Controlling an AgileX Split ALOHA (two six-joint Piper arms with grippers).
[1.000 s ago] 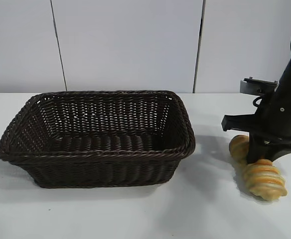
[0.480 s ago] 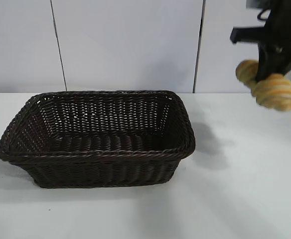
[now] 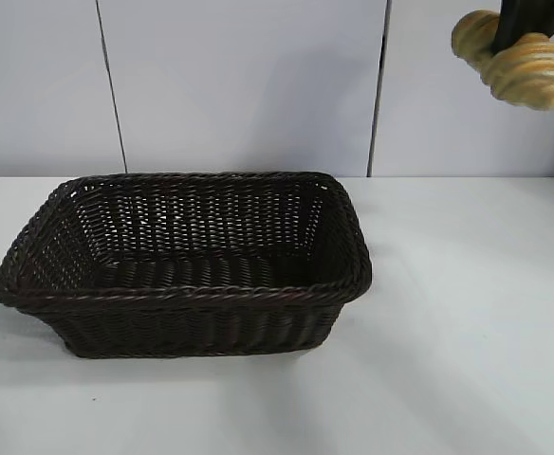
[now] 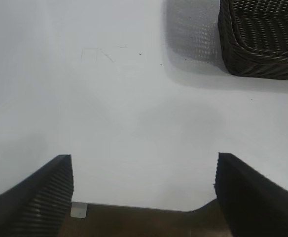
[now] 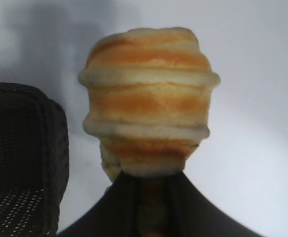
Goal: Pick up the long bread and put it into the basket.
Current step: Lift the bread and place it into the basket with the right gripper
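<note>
One bread [image 3: 524, 64], held aloft at the exterior view's upper right, above and right of the basket [image 3: 187, 289]; right gripper [image 5: 151, 197] jaws clamped on its middle. Left gripper [image 4: 144, 192]: jaws wide apart, angled down over the bare worktop [image 4: 124, 108] beside the basket.

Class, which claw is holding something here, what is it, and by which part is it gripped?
The right claw grips the long bread around its middle; both ends stick out. The left claw is open, holding nothing.
</note>
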